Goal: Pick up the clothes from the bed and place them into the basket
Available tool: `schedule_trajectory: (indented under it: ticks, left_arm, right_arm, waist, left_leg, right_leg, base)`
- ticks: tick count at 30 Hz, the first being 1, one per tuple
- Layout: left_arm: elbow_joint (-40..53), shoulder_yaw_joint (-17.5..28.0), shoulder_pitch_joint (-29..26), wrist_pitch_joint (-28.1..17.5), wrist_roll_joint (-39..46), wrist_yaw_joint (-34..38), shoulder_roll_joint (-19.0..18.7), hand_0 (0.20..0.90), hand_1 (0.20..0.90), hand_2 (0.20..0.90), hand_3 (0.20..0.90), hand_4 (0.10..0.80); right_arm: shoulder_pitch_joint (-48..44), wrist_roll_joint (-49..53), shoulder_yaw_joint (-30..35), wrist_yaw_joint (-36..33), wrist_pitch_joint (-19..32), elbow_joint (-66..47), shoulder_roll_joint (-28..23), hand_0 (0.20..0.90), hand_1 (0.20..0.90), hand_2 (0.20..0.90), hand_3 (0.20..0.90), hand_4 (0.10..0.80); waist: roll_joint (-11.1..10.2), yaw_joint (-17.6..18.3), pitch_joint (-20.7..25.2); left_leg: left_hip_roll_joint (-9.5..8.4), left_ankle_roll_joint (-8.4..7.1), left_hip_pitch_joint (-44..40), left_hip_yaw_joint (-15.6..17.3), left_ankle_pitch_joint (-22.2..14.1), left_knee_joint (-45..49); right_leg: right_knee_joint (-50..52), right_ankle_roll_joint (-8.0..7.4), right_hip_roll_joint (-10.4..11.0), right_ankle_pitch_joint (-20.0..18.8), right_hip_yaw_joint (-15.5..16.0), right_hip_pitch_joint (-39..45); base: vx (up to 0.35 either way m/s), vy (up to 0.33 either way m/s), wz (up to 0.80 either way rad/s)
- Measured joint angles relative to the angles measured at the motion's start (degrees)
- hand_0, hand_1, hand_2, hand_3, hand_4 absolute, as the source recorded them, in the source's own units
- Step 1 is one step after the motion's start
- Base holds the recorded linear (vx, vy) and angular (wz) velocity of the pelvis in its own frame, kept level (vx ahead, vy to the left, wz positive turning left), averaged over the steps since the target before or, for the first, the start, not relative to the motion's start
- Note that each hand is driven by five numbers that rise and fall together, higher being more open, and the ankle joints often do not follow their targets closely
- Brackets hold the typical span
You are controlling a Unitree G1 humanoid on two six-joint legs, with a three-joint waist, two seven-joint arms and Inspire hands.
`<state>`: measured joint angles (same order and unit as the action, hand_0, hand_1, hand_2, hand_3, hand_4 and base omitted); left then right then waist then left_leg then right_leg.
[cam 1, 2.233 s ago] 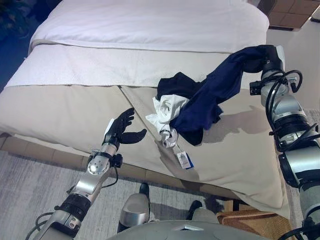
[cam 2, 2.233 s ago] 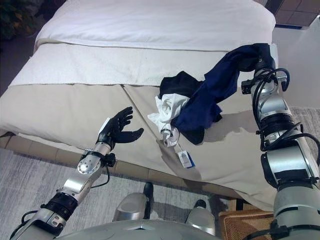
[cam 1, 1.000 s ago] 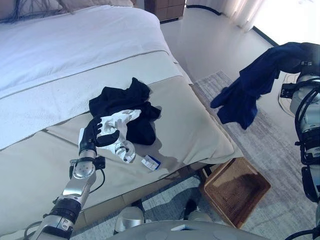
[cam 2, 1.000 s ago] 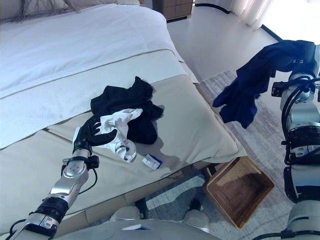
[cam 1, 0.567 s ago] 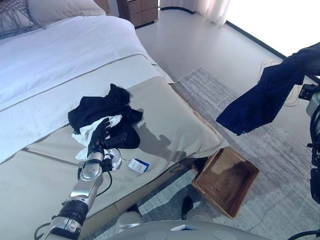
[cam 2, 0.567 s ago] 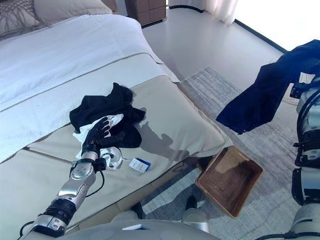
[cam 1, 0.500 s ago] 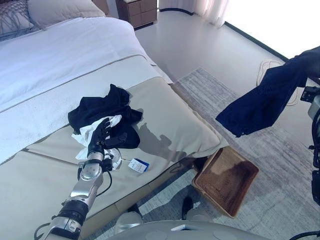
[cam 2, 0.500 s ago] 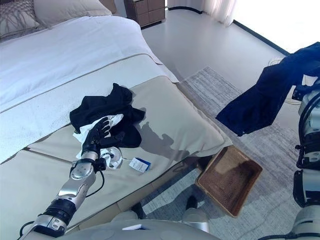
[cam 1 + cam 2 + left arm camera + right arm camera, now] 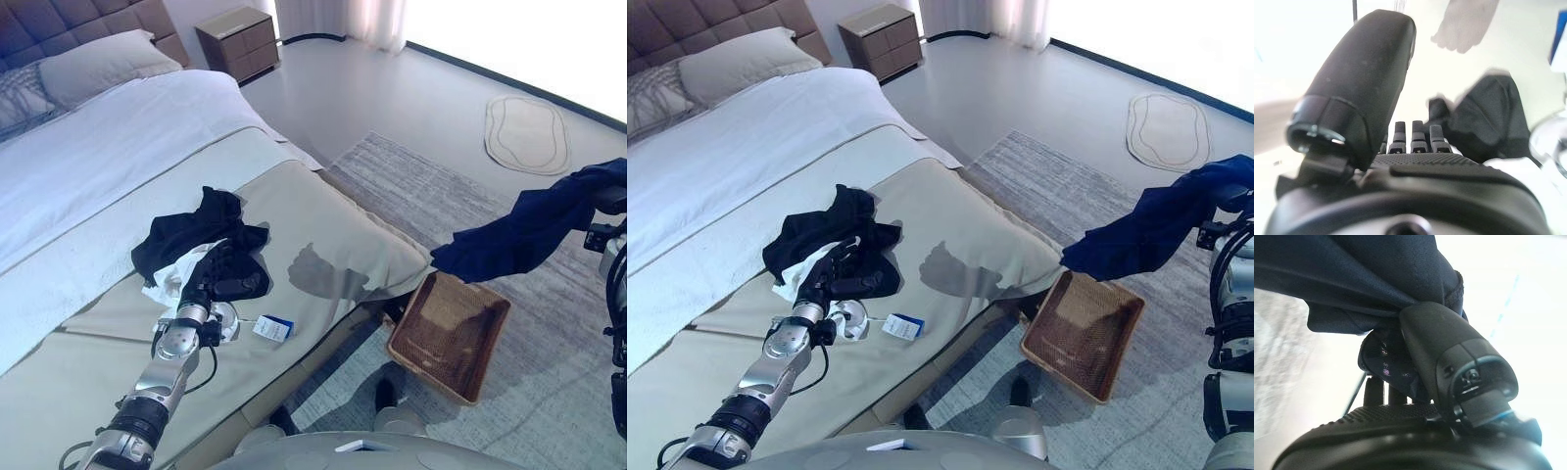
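Your right hand, cut off at frame edge, clamps navy garment, now lower, above basket. Left hand, fingers straight, hovers over black clothes near bed foot edge.

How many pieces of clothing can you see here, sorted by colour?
Navy blue: 1, the garment held in the right hand.
Black: 1, the garment on the bed.
White: 1, the garment on top of the black one.
Total: 3.
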<state>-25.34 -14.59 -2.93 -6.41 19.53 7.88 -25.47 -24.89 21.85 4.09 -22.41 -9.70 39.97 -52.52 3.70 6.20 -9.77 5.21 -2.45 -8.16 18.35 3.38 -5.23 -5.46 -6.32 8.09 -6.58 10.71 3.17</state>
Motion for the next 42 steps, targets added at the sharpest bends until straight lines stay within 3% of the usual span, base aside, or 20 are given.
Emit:
schedule_trajectory:
  ticks: [10,21,28,29,30,31,42]
  left_arm:
    - [0.11,-1.83,-1.55,2.63,-0.62,-1.45,-0.02,0.9,0.9,0.9,0.9,0.8]
    - [2.01,-3.67,-2.57,2.79,-1.06,-1.6,1.49,0.9,0.9,0.9,0.9,0.8]
    - [2.25,-3.71,-3.78,2.79,-1.07,-1.62,2.27,0.9,0.9,0.9,0.9,0.8]
    - [2.25,-3.71,-3.97,2.79,-1.08,-1.62,2.27,0.9,0.9,0.9,0.9,0.8]
    - [2.25,-3.71,-3.98,2.79,-1.08,-1.62,2.26,0.9,0.9,0.9,0.9,0.8]
    - [2.26,-3.71,-4.01,2.79,-1.09,-1.62,2.26,0.9,0.9,0.9,0.9,0.8]
    - [2.28,-3.7,-4.39,2.8,-1.08,-1.78,2.15,0.9,0.9,0.9,0.9,0.8]
  right_arm:
    - [4.79,-2.11,0.13,3.52,-0.81,-0.21,4.41,0.3,0.3,0.3,0.2,0.1]
    - [5.36,-5.12,0.13,7.23,-1.16,-1.0,4.42,0.3,0.3,0.3,0.2,0.1]
    - [6.92,-5.15,-0.02,7.94,-2.34,-0.96,4.42,0.3,0.3,0.3,0.2,0.1]
    - [6.97,-5.13,-0.03,7.94,-2.59,-0.88,4.44,0.345,0.345,0.345,0.252,0.152]
    - [6.99,-5.12,-0.03,7.92,-2.76,-0.53,4.5,0.702,0.702,0.702,0.669,0.569]
    - [6.99,-5.11,-0.02,7.79,-2.76,-0.26,4.5,0.9,0.9,0.9,0.9,0.8]
    - [6.98,-5.03,0.0,6.24,-2.74,2.47,4.79,0.9,0.9,0.9,0.9,0.8]
  waist:
    - [1.24,1.76,0.35]
    - [7.36,2.28,-1.92]
    - [7.96,2.43,-4.92]
    - [7.91,2.47,-5.17]
    - [7.91,2.53,-5.17]
    - [7.9,2.51,-5.17]
    - [7.56,2.01,-5.41]
  left_leg:
    - [0.27,-0.02,0.25,2.49,0.02,0.13]
    - [0.72,-0.08,2.65,3.92,0.01,0.13]
    - [0.69,-0.11,3.12,4.06,0.04,0.14]
    - [0.68,-0.11,3.17,4.05,0.04,0.14]
    - [0.68,-0.11,3.23,4.01,0.05,0.15]
    - [0.69,-0.11,3.22,4.0,0.05,0.15]
    - [0.75,-0.16,2.82,3.26,0.09,0.15]
  right_leg:
    - [-0.19,0.0,-0.32,-0.02,-2.19,-1.79]
    - [-0.19,0.17,-0.86,-0.17,-3.52,-5.08]
    - [0.09,0.17,-0.84,-0.18,-3.55,-5.68]
    - [0.09,0.17,-0.83,-0.18,-3.53,-5.71]
    - [0.09,0.17,-0.82,-0.19,-3.46,-5.72]
    - [0.09,0.18,-0.81,-0.19,-3.43,-5.7]
    - [0.08,0.14,-0.75,-0.15,-2.36,-4.82]
  base:
    - [0.005,-0.049,-0.13]
    - [-0.036,-0.028,-0.07]
    - [-0.029,-0.026,-0.02]
    - [0.0,0.0,0.0]
    - [0.0,0.0,0.0]
    - [0.0,0.0,0.0]
    - [0.01,0.002,0.03]
